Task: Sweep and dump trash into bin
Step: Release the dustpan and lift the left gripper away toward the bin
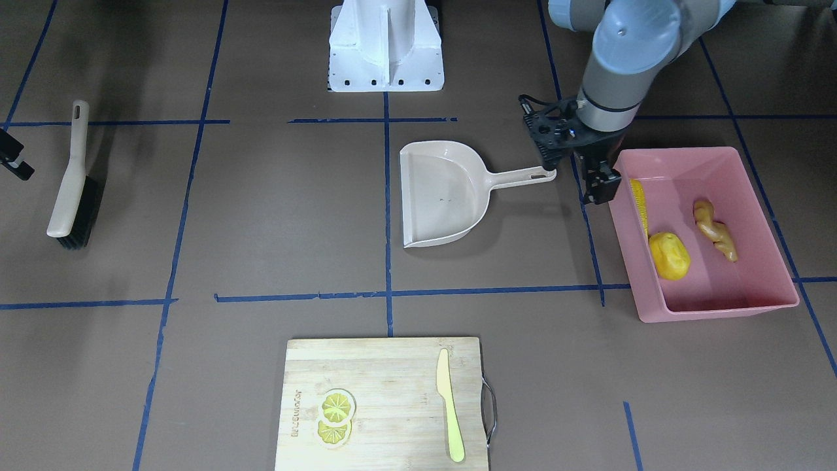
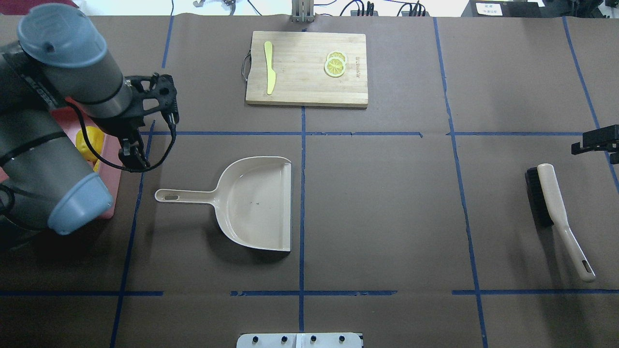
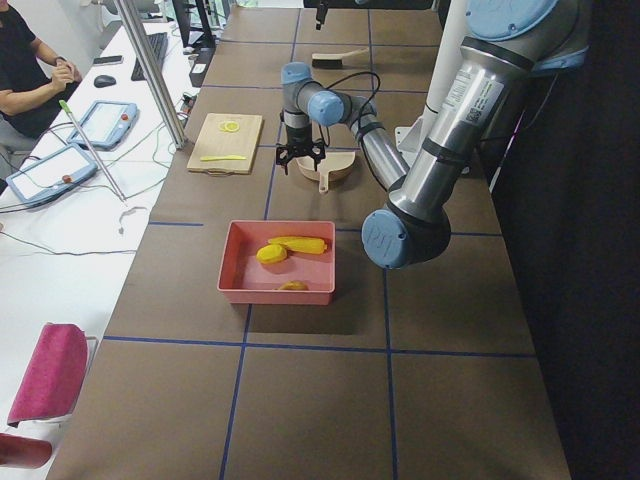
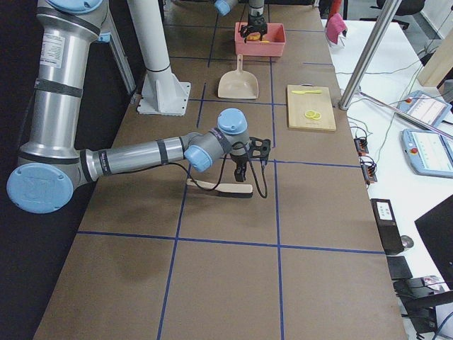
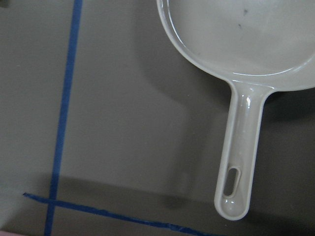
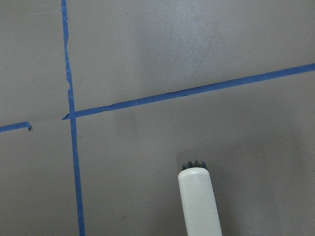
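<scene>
The pink bin (image 1: 719, 310) stands at the table's end on my left. In it lies the trash: a corn cob (image 1: 639, 203), a yellow potato-like piece (image 1: 669, 255) and a tan ginger root (image 1: 715, 230). My left gripper (image 1: 544, 146) hangs open and empty above the end of the beige dustpan (image 1: 444, 193) handle, between the pan and the bin. The left wrist view shows that handle (image 5: 241, 167) lying flat below. At the far end, my right gripper (image 2: 602, 140) hovers open over the brush (image 2: 556, 208), which lies on the table.
A wooden cutting board (image 1: 386, 366) with lemon slices (image 1: 335, 415) and a pale yellow knife (image 1: 450, 405) lies at the edge across from me. The white robot base (image 1: 386, 46) is behind the dustpan. A person (image 3: 30, 60) sits beyond the table.
</scene>
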